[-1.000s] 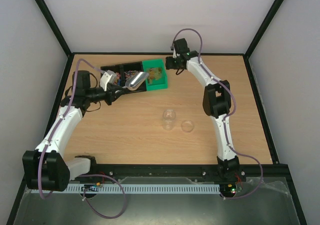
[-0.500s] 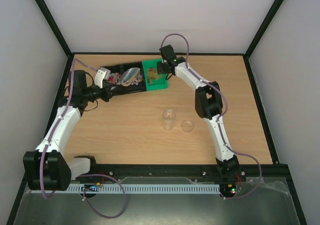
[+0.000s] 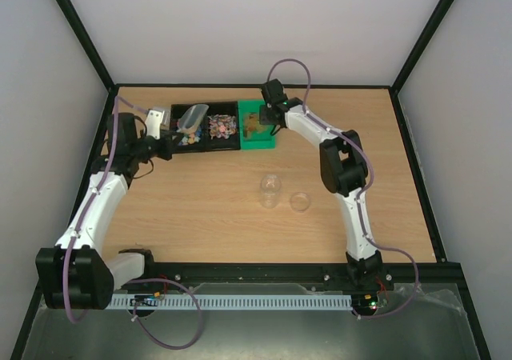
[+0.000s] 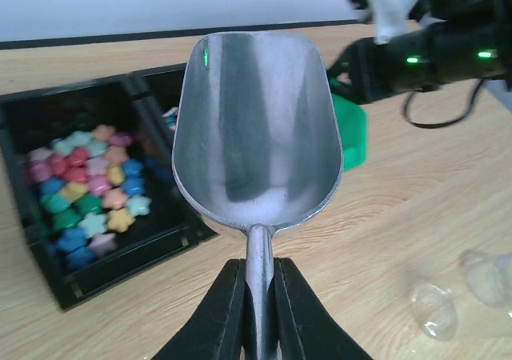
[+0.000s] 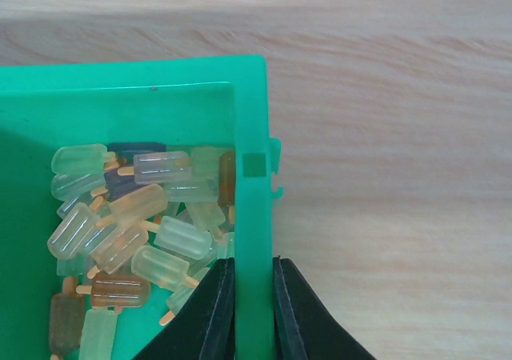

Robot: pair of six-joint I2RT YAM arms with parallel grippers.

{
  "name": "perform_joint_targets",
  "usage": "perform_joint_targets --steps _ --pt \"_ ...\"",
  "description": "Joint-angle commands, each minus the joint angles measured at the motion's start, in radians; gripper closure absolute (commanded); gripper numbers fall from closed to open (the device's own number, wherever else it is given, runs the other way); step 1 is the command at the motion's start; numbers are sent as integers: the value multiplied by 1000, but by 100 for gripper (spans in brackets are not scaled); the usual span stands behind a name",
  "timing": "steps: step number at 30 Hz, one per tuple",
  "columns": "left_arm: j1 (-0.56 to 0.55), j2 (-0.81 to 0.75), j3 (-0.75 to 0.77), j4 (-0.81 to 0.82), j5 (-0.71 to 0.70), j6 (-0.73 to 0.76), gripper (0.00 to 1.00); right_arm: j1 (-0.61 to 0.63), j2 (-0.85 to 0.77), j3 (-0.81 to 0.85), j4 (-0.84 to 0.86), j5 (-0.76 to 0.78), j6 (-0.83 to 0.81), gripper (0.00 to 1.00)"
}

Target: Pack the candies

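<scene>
Small star-shaped candies [image 4: 84, 184] in pink, blue, yellow and green fill one compartment of a black tray [image 3: 206, 146]; in the top view more candies [image 3: 222, 125] fill the other compartment. My left gripper [image 4: 260, 296] is shut on the handle of an empty metal scoop [image 4: 256, 128], which hangs over the tray [image 4: 120, 268]; from above the scoop [image 3: 192, 118] is over the left compartment. My right gripper [image 5: 254, 312] is shut on the side wall of a green bin [image 5: 254, 216] holding pale ice-lolly sweets [image 5: 136, 224]. From above, the right gripper [image 3: 268, 122] stands at the green bin [image 3: 258, 142].
A clear round jar [image 3: 271, 190] and its clear lid [image 3: 300, 202] stand on the wooden table in front of the trays; in the left wrist view the jar [image 4: 488, 276] and the lid [image 4: 434, 308] sit low on the right. White walls enclose the table.
The right gripper has come onto the green bin and shut on its wall. The left gripper has swung the scoop leftwards over the tray. Tray and bin now sit squarer.
</scene>
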Motion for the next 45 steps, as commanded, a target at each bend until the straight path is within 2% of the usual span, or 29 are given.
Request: perform_joint_targets --steps 1,10,14,17,24,34,45 --pt "6 -8 4 -35 -114 15 98 -16 -127 -137 32 81 50 86" --pt "-20 -16 2 -155 -229 155 98 -39 -306 -409 123 77 85 87" --pt "-73 5 54 -290 -326 205 98 -52 -333 -483 145 72 101 97" --pt "-116 41 129 -411 -386 224 98 -57 -351 -522 169 71 109 99" --pt "-225 98 243 -552 -513 190 98 -58 -397 -596 210 36 132 99" --pt "-246 144 294 -617 -564 165 98 -58 -481 -690 205 5 139 99" --pt "-353 293 407 -726 -658 127 98 -58 -572 -800 248 -5 183 99"
